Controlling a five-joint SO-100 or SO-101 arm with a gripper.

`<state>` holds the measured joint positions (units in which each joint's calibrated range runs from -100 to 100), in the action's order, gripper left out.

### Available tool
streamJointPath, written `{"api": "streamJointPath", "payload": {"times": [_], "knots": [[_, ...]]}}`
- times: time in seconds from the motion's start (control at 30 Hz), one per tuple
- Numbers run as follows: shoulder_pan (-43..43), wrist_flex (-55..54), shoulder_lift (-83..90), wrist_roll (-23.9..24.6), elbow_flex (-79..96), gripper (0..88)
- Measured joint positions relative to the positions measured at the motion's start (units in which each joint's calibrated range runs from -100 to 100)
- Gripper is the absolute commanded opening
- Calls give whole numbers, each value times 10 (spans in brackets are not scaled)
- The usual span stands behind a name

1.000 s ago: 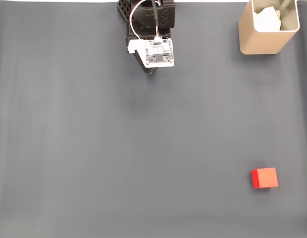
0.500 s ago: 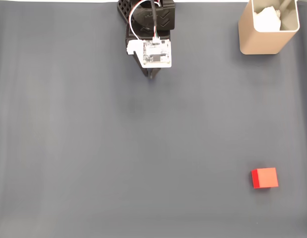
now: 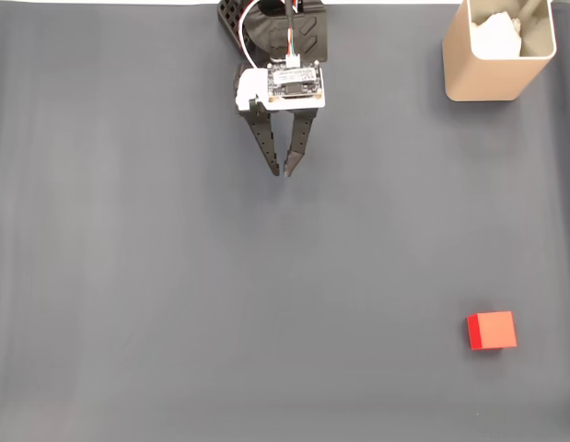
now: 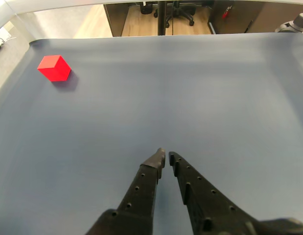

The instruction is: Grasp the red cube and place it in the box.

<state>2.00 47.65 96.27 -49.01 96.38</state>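
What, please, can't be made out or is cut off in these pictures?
- Box: its top is cut off by the upper edge of the fixed view; the white stuff inside is too vague to identify.
- Arm base: cropped by that same edge.
- Claw: its rear runs off the wrist view's bottom edge.

Your gripper (image 4: 166, 156) reaches in from the bottom edge, its two black fingers (image 4: 141, 188) nearly meeting at the tips, holding nothing. You'll find the red cube (image 4: 54, 67) far off at upper left on the grey mat (image 4: 215, 93).
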Motion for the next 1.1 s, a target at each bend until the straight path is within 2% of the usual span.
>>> {"api": "streamJointPath", "payload": {"times": [0.53,0.97,1.1], "knots": [[39,6,-225,5,-277,0],[138,116,-421,8,-555,0],[174,123,-463,-6,-609,0]]}}
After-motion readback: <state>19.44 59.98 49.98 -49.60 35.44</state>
